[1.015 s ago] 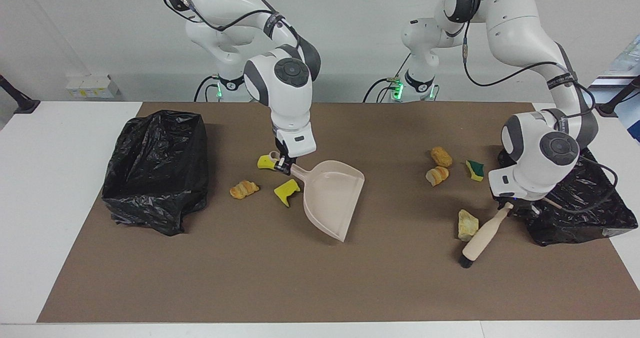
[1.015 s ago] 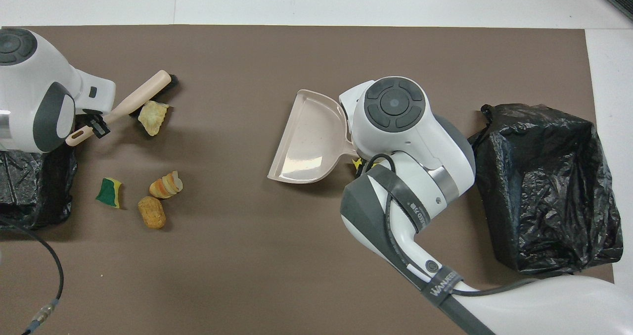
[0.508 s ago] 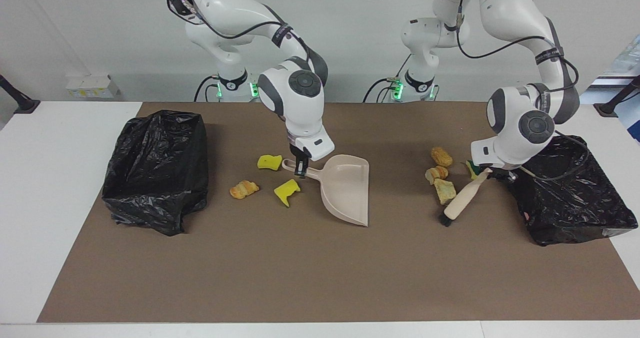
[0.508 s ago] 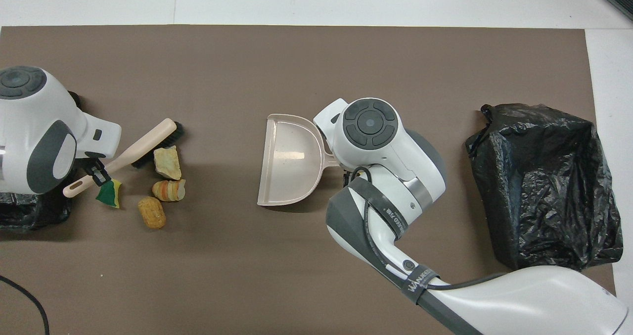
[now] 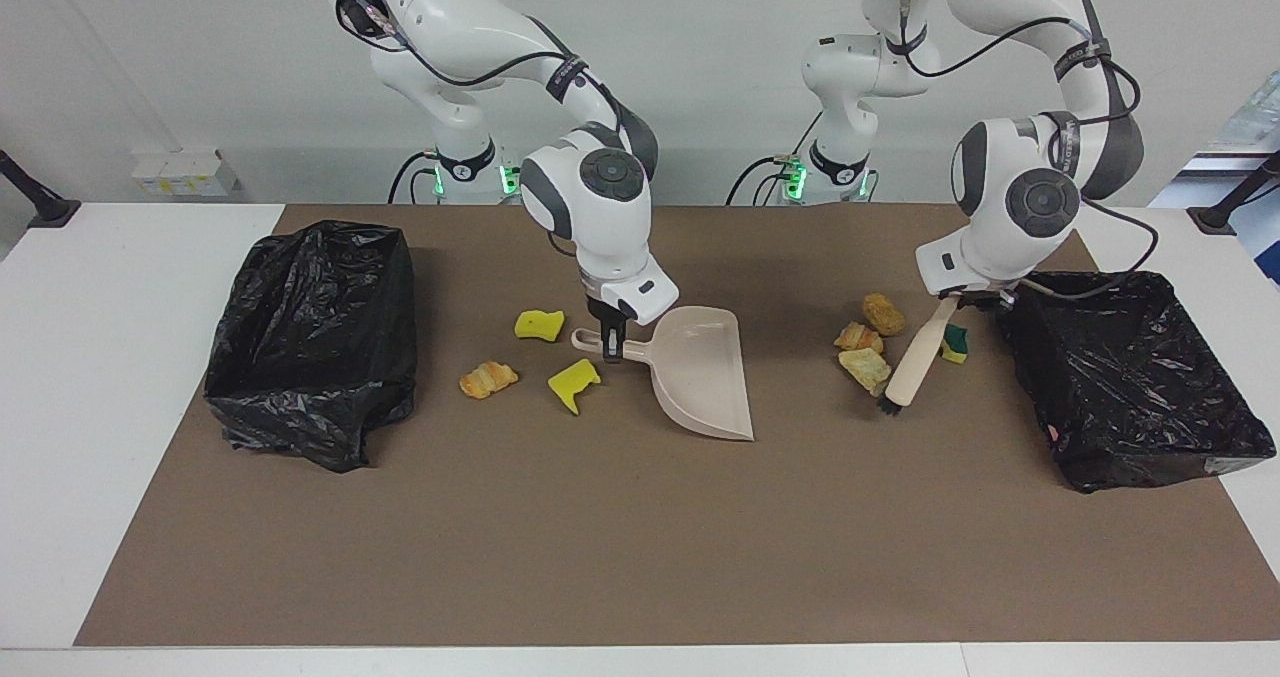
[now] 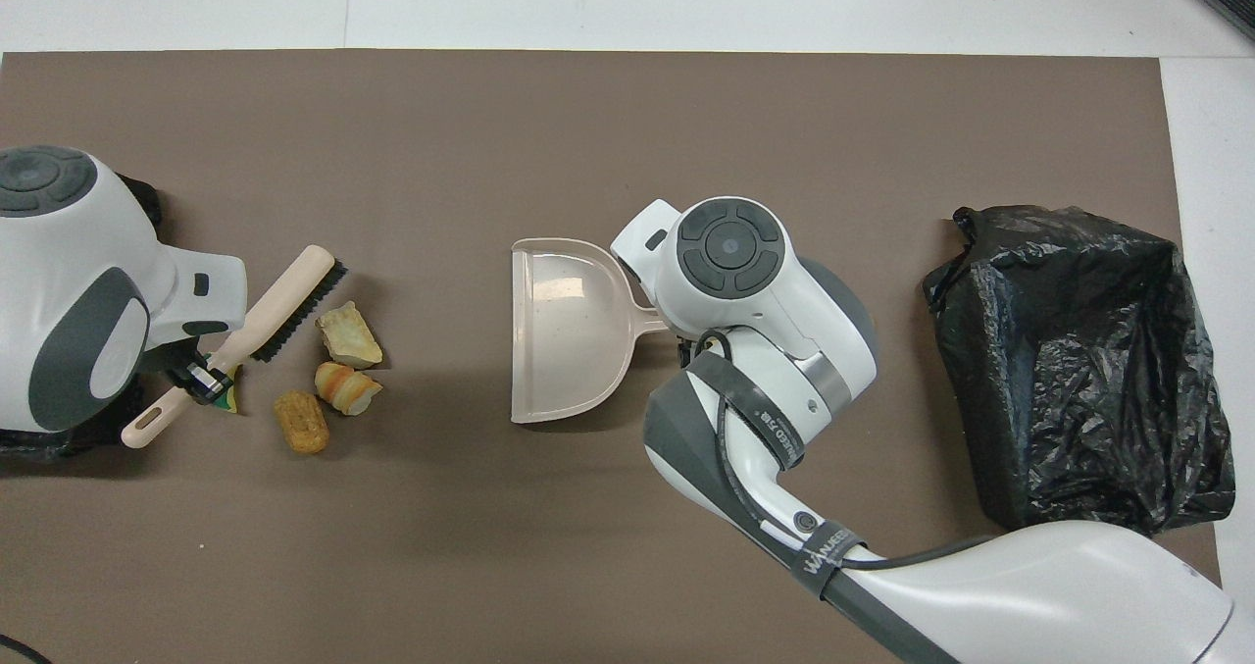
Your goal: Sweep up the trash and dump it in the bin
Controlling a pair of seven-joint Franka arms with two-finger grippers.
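- Since the earlier frame, the brush (image 5: 913, 357) swung in toward the robots and shoved the pale yellow-tan chunk (image 5: 864, 366) up against the striped croissant-like piece (image 5: 858, 337); the dustpan (image 5: 700, 373) turned, its mouth now facing the left arm's end of the table.
- Nearest the robots on that side sat the golden-tan chunk (image 5: 884, 313), with the left gripper (image 5: 962, 300) over the brush handle, clamped on it, by the open black bin (image 5: 1125, 377).
- Just farther out, the green-backed sponge (image 5: 955, 343) lay beside the handle, while the bristles hung above the mat next to the pale chunk.
- Mid-table, a yellow sponge piece (image 5: 539, 324) lay nearest the robots; the right gripper (image 5: 611, 345) pinched the dustpan handle just beside it.
- Farther out lay a second yellow sponge piece (image 5: 574, 381) and a croissant-like chunk (image 5: 488, 378), near the other black bin (image 5: 315, 342) at the right arm's end.
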